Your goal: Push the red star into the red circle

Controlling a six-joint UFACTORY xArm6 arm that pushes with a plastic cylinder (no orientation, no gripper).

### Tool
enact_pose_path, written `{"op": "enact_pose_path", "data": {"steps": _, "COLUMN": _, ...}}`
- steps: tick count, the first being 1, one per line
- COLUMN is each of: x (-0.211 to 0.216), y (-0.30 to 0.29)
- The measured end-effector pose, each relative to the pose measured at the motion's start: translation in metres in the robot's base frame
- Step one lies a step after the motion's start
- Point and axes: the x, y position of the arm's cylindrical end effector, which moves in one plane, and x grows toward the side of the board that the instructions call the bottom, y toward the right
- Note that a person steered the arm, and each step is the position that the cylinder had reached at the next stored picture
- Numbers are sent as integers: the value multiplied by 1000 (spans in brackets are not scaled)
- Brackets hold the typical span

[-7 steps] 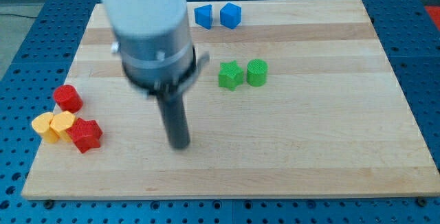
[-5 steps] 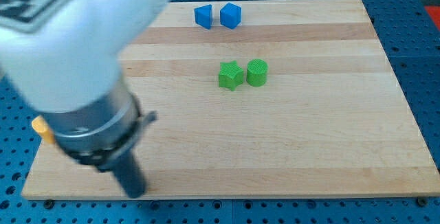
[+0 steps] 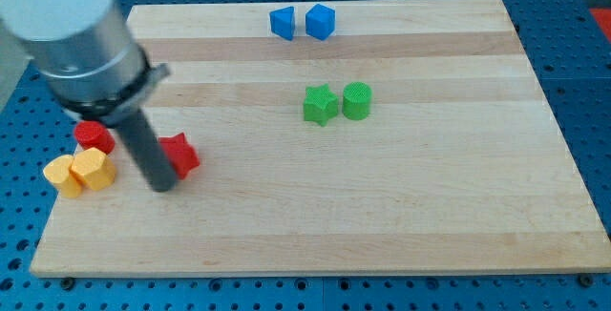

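Observation:
The red star (image 3: 179,154) lies on the wooden board at the view's left. My tip (image 3: 162,185) sits just left of and below it, and the rod covers the star's left edge. The red circle (image 3: 94,136) is further left, not hidden by the rod. The star and the circle are apart, with the rod between them.
Two yellow blocks (image 3: 80,172) sit together below the red circle near the board's left edge. A green star (image 3: 320,104) and green circle (image 3: 357,100) are at the middle. Two blue blocks (image 3: 302,22) are at the view's top. The arm's body (image 3: 76,34) fills the upper left.
The tip swung from the board's middle down to the lower left, then up. The red star has shifted right and up, away from the yellow blocks.

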Motion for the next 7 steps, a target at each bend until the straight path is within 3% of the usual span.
{"op": "enact_pose_path", "data": {"steps": 1, "x": -5, "y": 45}}
{"op": "enact_pose_path", "data": {"steps": 2, "x": -20, "y": 41}}
{"op": "enact_pose_path", "data": {"steps": 4, "x": -34, "y": -46}}
{"op": "enact_pose_path", "data": {"steps": 7, "x": -65, "y": -71}}
